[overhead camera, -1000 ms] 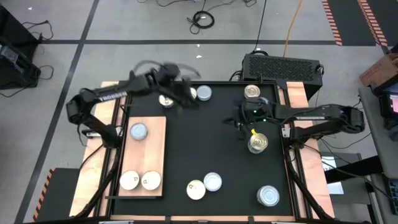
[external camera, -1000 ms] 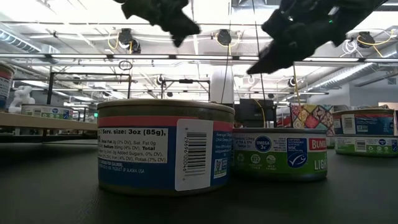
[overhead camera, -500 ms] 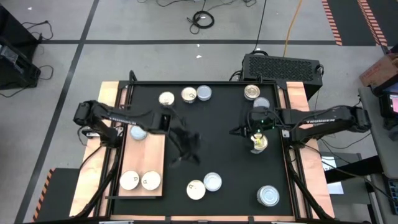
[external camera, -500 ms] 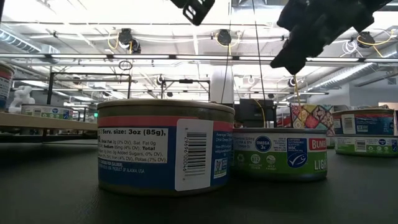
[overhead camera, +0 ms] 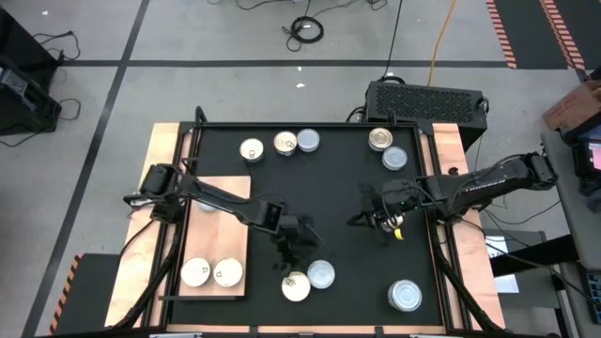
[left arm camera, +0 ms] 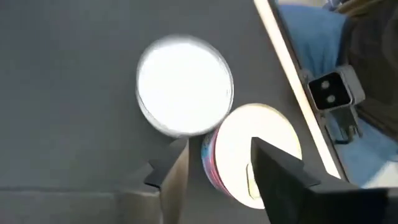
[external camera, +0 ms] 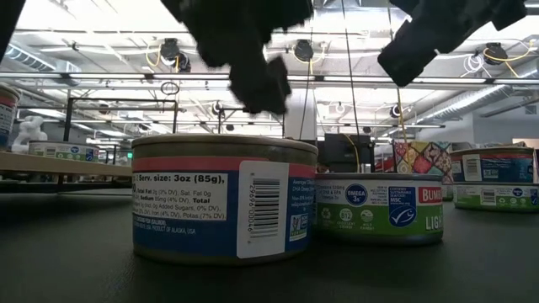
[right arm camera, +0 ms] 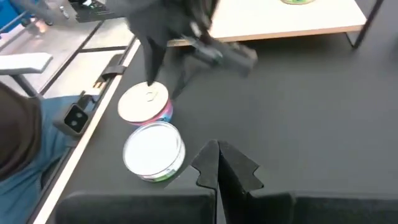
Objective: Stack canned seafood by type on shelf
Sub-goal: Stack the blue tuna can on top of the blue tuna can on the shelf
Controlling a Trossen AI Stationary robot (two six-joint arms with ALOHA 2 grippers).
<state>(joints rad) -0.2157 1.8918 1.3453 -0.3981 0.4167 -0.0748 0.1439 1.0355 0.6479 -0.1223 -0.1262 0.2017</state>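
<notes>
Two near tins wait: your left claw, fingers apart, hovers above the cream-topped tin; line up, lower, close, then carry to the shelf.

Grey concrete floor with dark seam lines, black cable coil at far centre, orange-striped hazard tape far right, bright ceiling strip lights, exposed overhead pipes.

On the blue-and-white label of the round flat tin nearest the low camera, "Serv. size: 3oz (85g)" and a barcode are read. At its 3 o'clock, "OMEGA 3" and "MSC" are read on the green-labelled round tin.
</notes>
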